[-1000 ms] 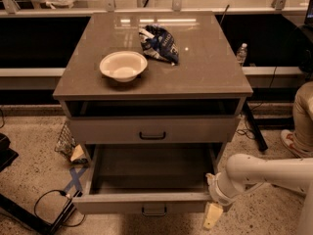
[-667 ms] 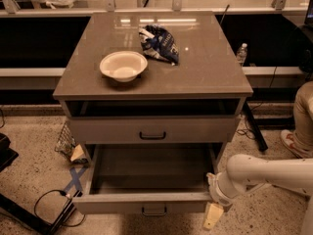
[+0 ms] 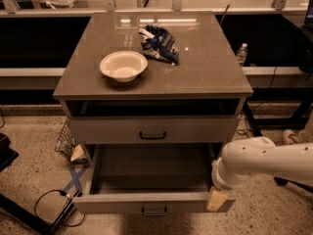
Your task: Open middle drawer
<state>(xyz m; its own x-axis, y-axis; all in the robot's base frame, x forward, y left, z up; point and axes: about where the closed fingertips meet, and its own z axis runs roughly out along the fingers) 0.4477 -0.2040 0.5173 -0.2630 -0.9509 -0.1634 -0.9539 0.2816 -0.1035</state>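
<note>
Currently: gripper [image 3: 217, 199] at right front corner of pulled-out bottom drawer [image 3: 146, 203], spread or pinched cannot tell | middle drawer [image 3: 195, 129] shut, above-left of gripper; handle [image 3: 152, 135] untouched, likely the next reach | bottom drawer shows nothing inside | bowl [image 3: 123, 65] empty, bag [image 3: 159, 43] beside it, far above.

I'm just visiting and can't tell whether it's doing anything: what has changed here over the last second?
The white arm's tool has risen slightly and now sits by the right end of the pulled-out grey drawer. Nothing was visibly taken hold of or let go. The drawer is just as far out, and the cream round bowl and dark blue crinkled bag lie unmoved on the grey cabinet top.
</note>
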